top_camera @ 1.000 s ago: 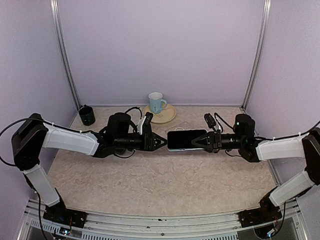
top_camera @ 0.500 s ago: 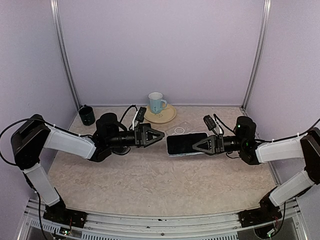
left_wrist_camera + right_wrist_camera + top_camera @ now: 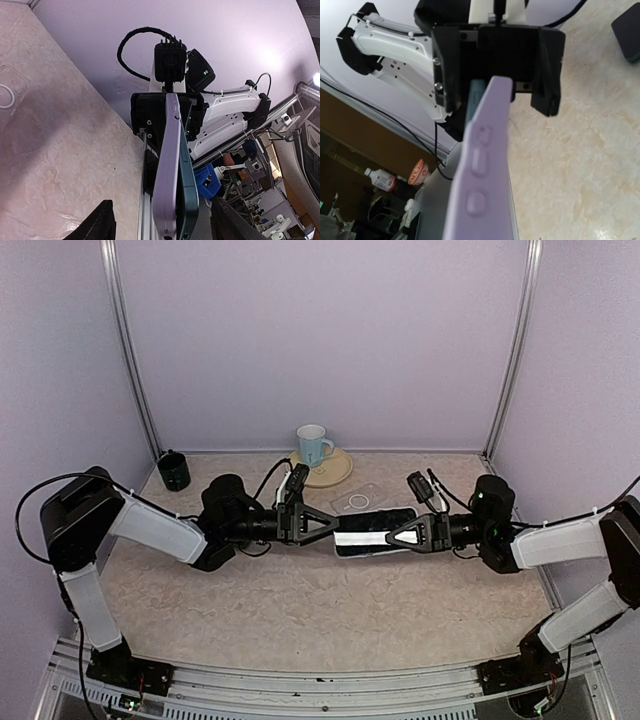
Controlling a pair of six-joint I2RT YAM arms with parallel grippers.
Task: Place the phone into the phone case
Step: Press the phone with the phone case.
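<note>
The phone [image 3: 378,523], dark teal, lies against the lilac phone case [image 3: 362,539], and both hang edge-up above the table. My right gripper [image 3: 396,537] is shut on their right end. My left gripper [image 3: 328,527] is open, one finger on either side of their left end without touching. In the left wrist view the case [image 3: 167,165] and phone [image 3: 190,197] run side by side between the black fingers [image 3: 100,225]. In the right wrist view the case [image 3: 480,175] with its raised buttons hides my own fingers. The phone's edge [image 3: 476,95] shows behind it.
A blue-and-white cup [image 3: 314,445] stands on a yellow plate [image 3: 337,472] at the back centre. A dark green mug [image 3: 174,470] is at the back left. A clear flat piece with a white ring [image 3: 357,502] lies on the table behind the phone.
The left gripper pulled back, opened wider and came forward again astride the phone's left end. The right gripper turned the phone and case a little.
</note>
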